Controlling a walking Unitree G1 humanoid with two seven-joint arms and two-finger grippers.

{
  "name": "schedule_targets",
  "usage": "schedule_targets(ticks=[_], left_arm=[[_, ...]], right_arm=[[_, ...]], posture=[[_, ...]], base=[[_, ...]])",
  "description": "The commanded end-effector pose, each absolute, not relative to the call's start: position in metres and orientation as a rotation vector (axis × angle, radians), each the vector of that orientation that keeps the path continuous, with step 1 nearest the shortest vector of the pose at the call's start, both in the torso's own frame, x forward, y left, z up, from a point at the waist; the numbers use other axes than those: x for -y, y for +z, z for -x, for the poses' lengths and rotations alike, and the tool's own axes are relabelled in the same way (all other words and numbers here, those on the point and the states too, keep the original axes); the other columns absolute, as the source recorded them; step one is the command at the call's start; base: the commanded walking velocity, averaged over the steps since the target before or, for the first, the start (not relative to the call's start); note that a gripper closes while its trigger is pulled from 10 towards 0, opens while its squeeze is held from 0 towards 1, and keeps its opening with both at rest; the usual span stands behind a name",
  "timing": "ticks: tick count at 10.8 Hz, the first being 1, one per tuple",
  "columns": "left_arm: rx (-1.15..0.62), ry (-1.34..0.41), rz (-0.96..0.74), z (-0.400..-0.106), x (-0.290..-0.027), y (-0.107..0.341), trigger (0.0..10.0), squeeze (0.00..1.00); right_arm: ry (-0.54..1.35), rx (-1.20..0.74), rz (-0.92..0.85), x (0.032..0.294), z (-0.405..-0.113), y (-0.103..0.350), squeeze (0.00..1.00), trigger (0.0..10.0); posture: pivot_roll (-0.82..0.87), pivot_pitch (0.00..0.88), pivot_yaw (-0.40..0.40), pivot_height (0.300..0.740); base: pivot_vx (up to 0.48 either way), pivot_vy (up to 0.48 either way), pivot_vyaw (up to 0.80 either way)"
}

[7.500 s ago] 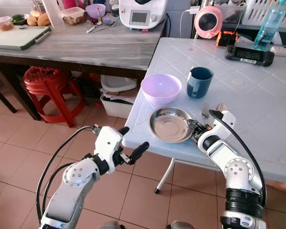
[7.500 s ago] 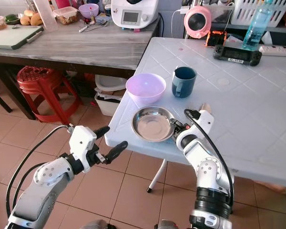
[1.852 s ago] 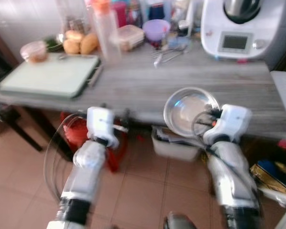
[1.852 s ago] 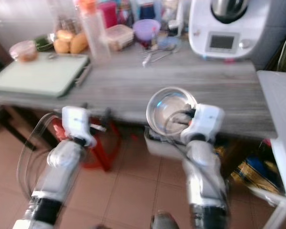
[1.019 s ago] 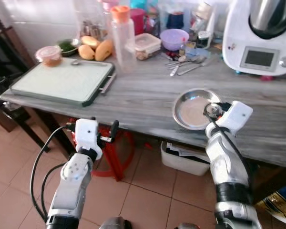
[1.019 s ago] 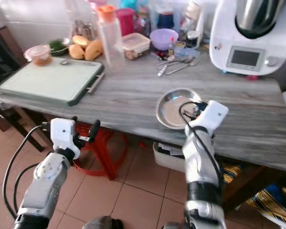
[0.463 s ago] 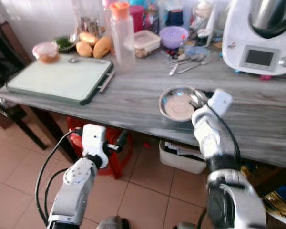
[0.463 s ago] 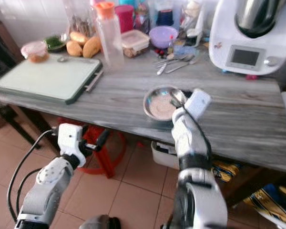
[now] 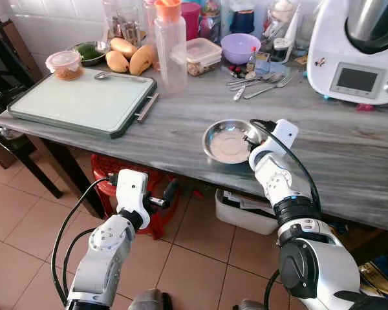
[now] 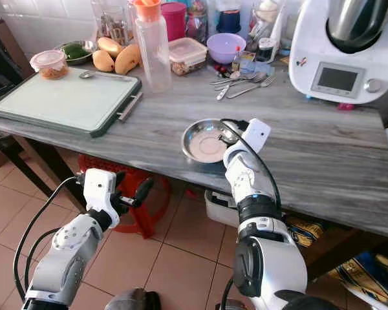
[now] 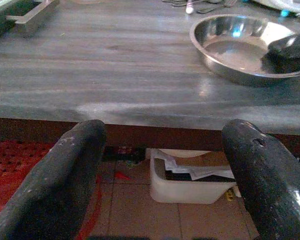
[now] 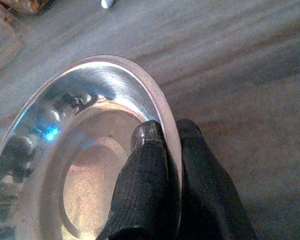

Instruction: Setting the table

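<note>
**Steel dish set down on the worktop**

The right gripper (image 12: 165,135) pinches the rim of the round, shallow stainless-steel dish (image 9: 227,141), which sits empty on the grey wood-grain worktop (image 9: 181,123); a clean release means parting the fingers, then backing straight off; the left gripper (image 11: 165,165) hangs spread below the edge; the small purple plastic bowl's (image 9: 239,48) contents are hidden.
</note>
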State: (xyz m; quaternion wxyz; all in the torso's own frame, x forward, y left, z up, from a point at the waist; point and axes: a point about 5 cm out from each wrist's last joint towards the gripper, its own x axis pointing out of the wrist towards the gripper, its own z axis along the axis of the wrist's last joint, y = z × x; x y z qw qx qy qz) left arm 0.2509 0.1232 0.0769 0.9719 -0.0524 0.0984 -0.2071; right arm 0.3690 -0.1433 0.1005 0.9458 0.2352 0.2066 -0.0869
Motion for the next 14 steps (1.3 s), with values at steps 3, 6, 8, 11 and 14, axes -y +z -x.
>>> schedule_targets(ticks=[3,6,8,11,14], left_arm=[[-0.185,-0.469,0.101,-0.252,-0.117,0.081,10.0,0.00],[-0.177,-0.472,0.103,-0.254,-0.115,0.082,10.0,0.00],[-0.174,-0.464,0.102,-0.254,-0.115,0.081,10.0,0.00],[-0.176,-0.440,0.094,-0.255,-0.116,0.081,10.0,0.00],[-0.170,-0.379,0.118,-0.260,-0.119,0.082,10.0,0.00]], right_arm=[[-0.152,-0.517,-0.475,0.140,-0.362,0.084,1.00,10.0],[-0.104,-0.336,-0.334,0.152,-0.369,0.107,1.00,10.0],[-0.064,-0.239,-0.276,0.153,-0.367,0.115,1.00,10.0],[0.025,0.063,-0.024,0.158,-0.344,0.139,1.00,10.0],[0.000,0.134,0.117,0.164,-0.291,0.138,0.00,10.0]], posture=[[-0.01,0.000,0.028,0.740],[-0.02,0.000,0.024,0.740],[-0.02,0.000,0.027,0.740],[-0.03,0.000,0.030,0.740],[-0.04,0.000,0.030,0.740]], base=[[0.000,0.000,0.00],[0.000,0.000,0.00],[0.000,0.000,0.00],[0.000,0.000,0.00],[0.000,0.000,0.00]])
